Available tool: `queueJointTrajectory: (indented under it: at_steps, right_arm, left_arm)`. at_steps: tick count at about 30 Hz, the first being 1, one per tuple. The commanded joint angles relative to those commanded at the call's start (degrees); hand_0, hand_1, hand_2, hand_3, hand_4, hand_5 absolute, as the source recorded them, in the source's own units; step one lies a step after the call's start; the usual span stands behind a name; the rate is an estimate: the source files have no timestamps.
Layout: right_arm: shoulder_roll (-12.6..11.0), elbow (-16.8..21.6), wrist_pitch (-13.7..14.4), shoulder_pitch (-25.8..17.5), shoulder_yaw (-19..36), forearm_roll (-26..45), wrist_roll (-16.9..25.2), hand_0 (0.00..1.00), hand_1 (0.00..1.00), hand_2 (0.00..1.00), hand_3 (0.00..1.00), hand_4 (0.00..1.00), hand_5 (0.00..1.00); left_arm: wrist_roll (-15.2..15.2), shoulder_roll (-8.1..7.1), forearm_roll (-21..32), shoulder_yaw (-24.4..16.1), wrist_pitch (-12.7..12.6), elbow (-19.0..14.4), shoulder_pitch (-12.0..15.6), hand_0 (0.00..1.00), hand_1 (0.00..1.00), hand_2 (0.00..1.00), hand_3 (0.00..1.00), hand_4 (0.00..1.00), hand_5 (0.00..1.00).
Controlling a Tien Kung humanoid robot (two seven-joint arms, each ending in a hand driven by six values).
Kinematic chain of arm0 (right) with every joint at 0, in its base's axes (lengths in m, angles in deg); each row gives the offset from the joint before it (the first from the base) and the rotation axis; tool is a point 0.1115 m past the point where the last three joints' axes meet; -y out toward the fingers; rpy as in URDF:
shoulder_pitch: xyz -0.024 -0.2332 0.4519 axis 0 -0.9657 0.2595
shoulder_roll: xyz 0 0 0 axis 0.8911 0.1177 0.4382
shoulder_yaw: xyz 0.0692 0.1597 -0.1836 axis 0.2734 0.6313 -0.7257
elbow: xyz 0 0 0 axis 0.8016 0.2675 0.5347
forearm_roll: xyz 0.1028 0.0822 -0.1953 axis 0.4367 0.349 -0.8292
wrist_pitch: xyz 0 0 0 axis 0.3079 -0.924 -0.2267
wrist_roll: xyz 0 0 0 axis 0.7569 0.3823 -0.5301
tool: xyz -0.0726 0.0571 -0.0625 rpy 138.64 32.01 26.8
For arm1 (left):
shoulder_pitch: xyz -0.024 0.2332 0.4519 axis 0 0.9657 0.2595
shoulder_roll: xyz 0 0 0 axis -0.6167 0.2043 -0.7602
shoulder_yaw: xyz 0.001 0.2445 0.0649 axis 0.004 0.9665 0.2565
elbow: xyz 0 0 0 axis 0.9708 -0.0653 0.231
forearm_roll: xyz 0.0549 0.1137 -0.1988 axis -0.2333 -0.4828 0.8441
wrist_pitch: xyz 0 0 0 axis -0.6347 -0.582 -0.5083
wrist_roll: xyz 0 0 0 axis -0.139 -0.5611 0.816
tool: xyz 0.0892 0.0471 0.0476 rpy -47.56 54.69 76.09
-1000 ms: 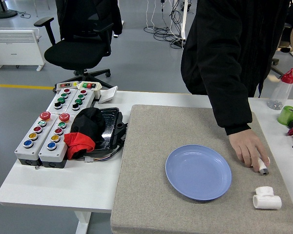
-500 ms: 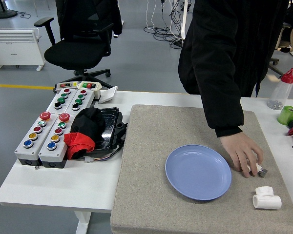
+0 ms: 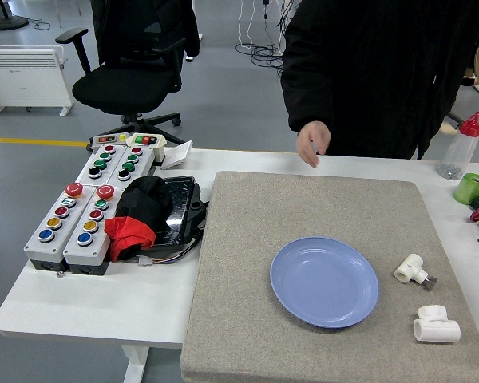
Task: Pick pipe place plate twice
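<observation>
Two pipe pieces: both lie on the grey mat point(image 3: 247, 319), right of the plate, apart from each other and from the plate.
Near pipe fitting point(image 3: 437, 325): a white tee-shaped piece at the mat's near right corner, lying on its side.
Far pipe fitting point(image 3: 413, 270): a white piece with a grey metal end, tilted, just beyond the near one and just beside the plate's right rim without touching it.
Blue plate point(image 3: 324, 281): sits on the mat right of centre, nothing on it.
Counter point(image 3: 80, 307): white, carrying the mat on its right half.
Button boxes point(image 3: 72, 223): grey cases with red, green, yellow and blue buttons, at the left side of the counter.
Black and red cloth point(image 3: 140, 215): heaped on a black tray between the button boxes and the mat.
Right edge: a green cup point(image 3: 469, 188) and a clear bottle with a red cap point(image 3: 461, 146) stand off the mat, far right.
Person's hand point(image 3: 312, 143): raised above the counter's far edge, fingers loosely curled and holding nothing, well apart from both pipe pieces.
Robot hands: neither shows.
Beyond the counter: a black office chair point(image 3: 128, 72) stands on the grey floor.
</observation>
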Motion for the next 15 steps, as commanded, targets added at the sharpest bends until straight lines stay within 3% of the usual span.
queueJointTrajectory:
  at_steps: [12,15]
  right_arm:
    - [-0.34,0.14,-2.0,-0.92,1.49,-0.19,0.4,0.959,0.9,0.993,0.924,0.75,0.598]
    - [-0.42,0.2,-2.39,-1.01,1.73,-0.79,0.06,0.96,0.901,0.993,0.928,0.786,0.642]
  left_arm:
    - [0.02,-0.21,-0.38,-0.16,0.07,0.03,-0.13,0.669,0.653,0.673,0.615,0.48,0.998]
    - [0.05,-0.19,-0.51,-0.3,0.06,0.06,-0.13,0.667,0.653,0.673,0.615,0.479,0.998]
